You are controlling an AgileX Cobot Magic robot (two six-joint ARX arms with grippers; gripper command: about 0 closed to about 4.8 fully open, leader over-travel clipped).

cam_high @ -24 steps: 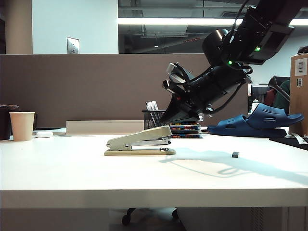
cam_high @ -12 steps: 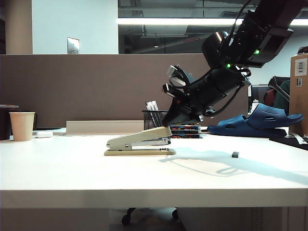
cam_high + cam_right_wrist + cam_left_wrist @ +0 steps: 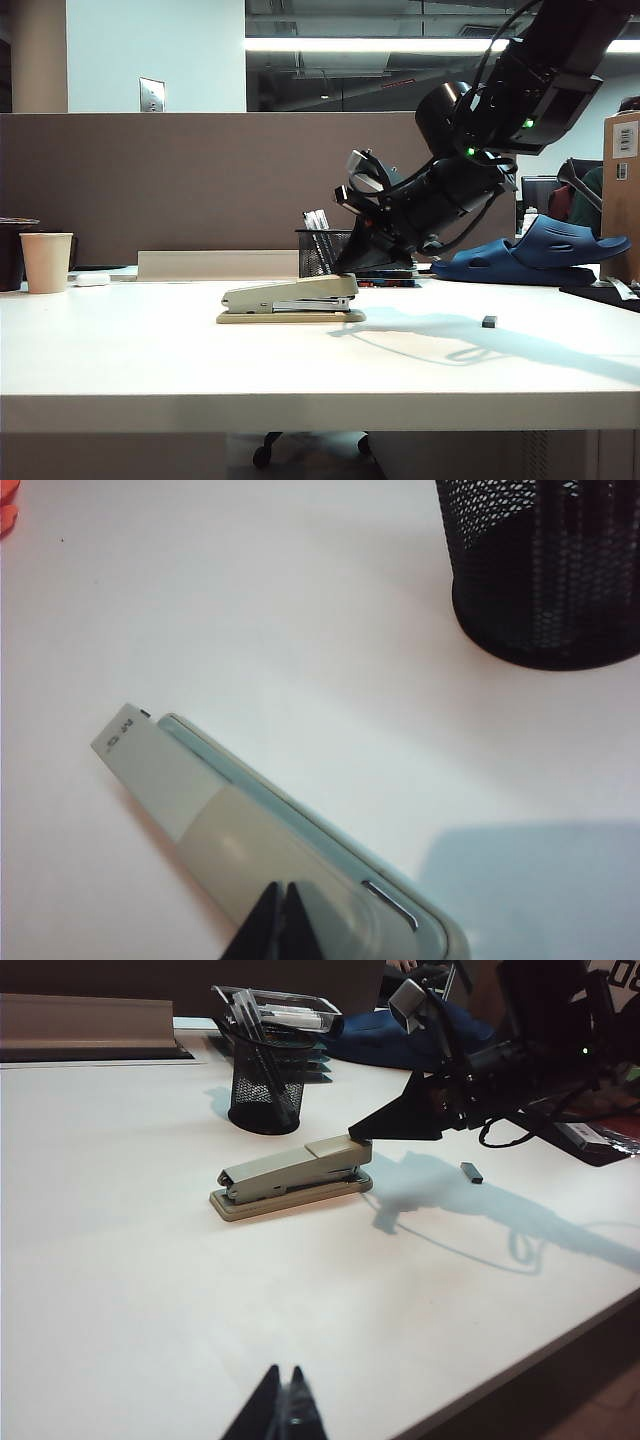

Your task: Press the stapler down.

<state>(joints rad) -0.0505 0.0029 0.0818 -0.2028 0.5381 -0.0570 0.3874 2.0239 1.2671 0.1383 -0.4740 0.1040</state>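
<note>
The right gripper (image 3: 348, 266) rests on the stapler (image 3: 290, 299), with the pen holder (image 3: 322, 252) behind and the left gripper (image 3: 281, 1405) well apart.

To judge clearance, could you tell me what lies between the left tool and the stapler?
Only bare white table lies between the left tool and the stapler, seen in the left wrist view.

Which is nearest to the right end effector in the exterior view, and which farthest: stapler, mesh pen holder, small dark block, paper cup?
From the right end effector, shut on top of the stapler's front end:
1. Stapler, touching it, directly below.
2. Mesh pen holder, just behind, toward the partition.
3. Small dark block, off to the right on the table.
4. Paper cup, far left edge.
</note>
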